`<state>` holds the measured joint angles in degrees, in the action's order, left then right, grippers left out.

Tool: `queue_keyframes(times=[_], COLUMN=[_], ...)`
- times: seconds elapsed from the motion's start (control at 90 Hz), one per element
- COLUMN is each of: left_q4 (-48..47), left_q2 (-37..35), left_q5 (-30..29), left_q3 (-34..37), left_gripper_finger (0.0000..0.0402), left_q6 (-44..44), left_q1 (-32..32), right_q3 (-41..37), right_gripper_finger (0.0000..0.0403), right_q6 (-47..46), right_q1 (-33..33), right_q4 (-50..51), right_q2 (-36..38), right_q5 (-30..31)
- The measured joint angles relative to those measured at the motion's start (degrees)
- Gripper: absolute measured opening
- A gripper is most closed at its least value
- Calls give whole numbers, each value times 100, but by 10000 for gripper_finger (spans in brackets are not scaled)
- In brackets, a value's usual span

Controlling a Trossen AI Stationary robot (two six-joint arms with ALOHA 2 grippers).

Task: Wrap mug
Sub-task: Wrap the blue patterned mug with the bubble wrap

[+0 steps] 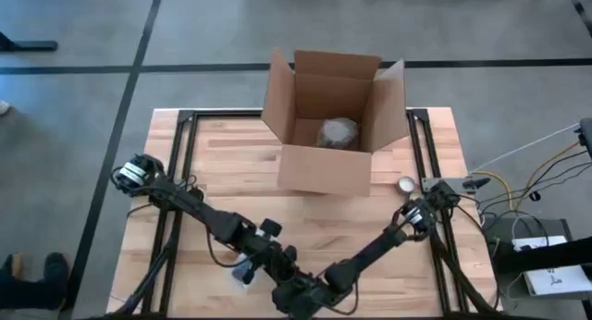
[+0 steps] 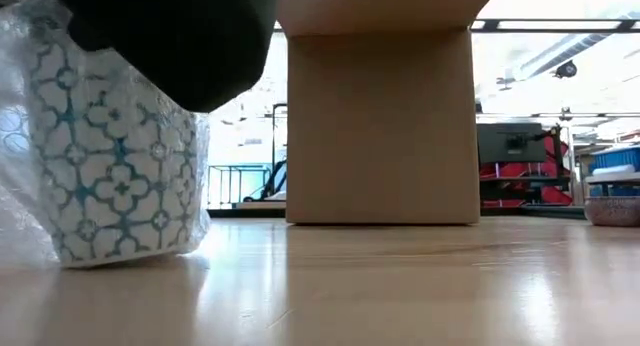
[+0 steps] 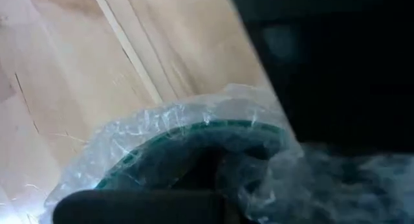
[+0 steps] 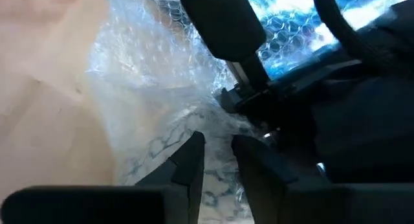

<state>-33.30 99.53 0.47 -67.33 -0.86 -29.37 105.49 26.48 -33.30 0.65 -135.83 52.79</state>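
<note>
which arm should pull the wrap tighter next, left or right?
Right, probably. Right gripper is already nearly pinched on the bubble wrap; left gripper sits over the mug.

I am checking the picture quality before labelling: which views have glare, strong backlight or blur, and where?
Low view: bright backlight behind the cardboard box, pale glare on the table; the mug in bubble wrap stays readable. Left wrist view: mug rim soft, dark blurred mass alongside. Right wrist view: blue-white glare on the wrap near the gripper. High view: even light.
</note>
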Motion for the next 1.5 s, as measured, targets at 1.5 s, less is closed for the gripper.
queue_keyframes(times=[1.5], left_q4=[-263], left_q2=[-3195], left_q5=[-960], left_q3=[236], left_gripper_finger=[0], left_q6=[769], left_q1=[-211], right_q3=[389], right_gripper_finger=[78], right_q6=[-1690], right_q1=[395], right_q4=[1502], right_q2=[139], right_q5=[-1641])
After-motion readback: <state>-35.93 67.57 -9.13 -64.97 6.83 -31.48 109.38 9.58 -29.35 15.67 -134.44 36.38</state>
